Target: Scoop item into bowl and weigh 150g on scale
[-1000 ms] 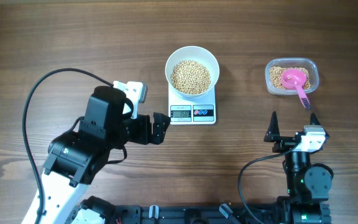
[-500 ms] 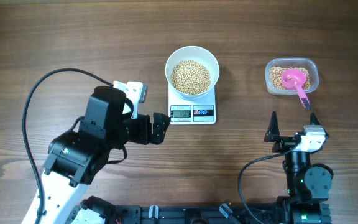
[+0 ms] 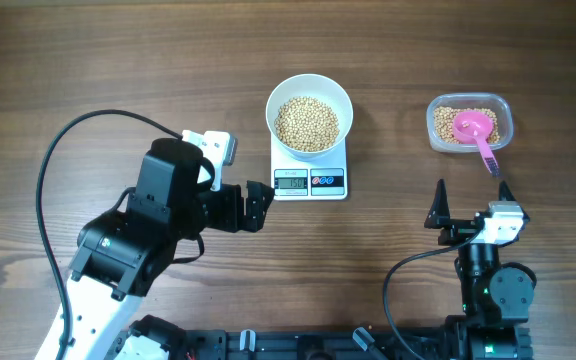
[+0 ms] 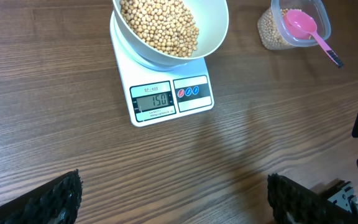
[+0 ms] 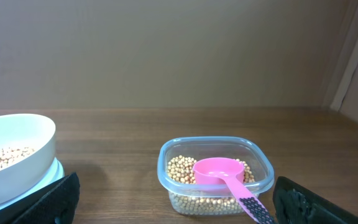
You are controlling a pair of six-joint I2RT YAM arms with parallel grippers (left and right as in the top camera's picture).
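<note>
While the beans (image 3: 306,123) lie in the bowl (image 3: 272,110) on the scale (image 3: 310,182), whose display appears to read 150, weighing looks complete. The left gripper (image 3: 261,206) and the right gripper (image 3: 471,194) stand wide open and empty, and the pink scoop (image 3: 475,128) lies in the container (image 3: 506,112).

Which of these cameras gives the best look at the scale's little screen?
The left wrist view: the scale sits close and its screen faces the camera, digits large enough to read. Overhead, the screen is tiny and its digits blur. The right wrist view catches only the scale's edge under the bowl; no screen.
</note>
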